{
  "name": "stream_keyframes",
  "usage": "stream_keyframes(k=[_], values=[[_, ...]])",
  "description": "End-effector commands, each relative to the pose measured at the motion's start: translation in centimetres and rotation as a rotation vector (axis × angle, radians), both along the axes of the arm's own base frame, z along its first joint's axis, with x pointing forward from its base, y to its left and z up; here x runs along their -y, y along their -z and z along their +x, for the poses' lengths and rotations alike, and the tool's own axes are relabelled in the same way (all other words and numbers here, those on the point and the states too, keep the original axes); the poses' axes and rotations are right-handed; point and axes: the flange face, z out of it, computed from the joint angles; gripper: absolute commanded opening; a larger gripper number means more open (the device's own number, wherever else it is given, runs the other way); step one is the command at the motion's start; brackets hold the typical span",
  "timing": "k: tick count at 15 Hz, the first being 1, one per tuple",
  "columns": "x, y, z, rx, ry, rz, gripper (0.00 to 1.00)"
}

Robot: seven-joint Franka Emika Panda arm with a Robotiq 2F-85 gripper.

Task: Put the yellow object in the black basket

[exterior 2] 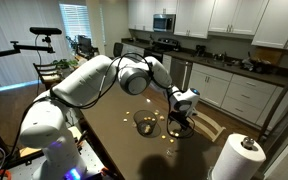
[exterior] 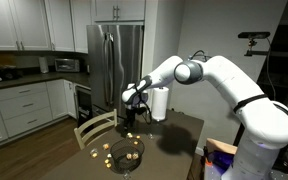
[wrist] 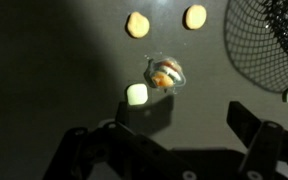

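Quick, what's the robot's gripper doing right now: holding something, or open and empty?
Gripper: open, holding nothing; the yellow pieces lie untouched below it.

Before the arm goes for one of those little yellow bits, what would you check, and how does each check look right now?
1. Is the gripper open? Ok: the fingers are spread with nothing between them.
2. Are the yellow pieces in sight? Ok: two lie on the table in the wrist view.
3. Is the gripper lined up over one? Not ok: both lie off beyond the gap, and a pale piece lies nearer.
4. Is the black basket in sight and upright? Ok: it also shows in both exterior views.
5. Is there anything already inside the basket? Yes: a few yellow pieces.
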Motion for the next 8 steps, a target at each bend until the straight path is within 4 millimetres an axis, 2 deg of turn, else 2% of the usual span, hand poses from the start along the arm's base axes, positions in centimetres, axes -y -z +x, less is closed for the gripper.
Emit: stream_keyframes(k=[1,8], values=[[0.0,0.2,0.0,-0.010,0.001,0.002,1.00],[-0.3,1.3,0.0,-0.015,0.006,-0.009,1.00]])
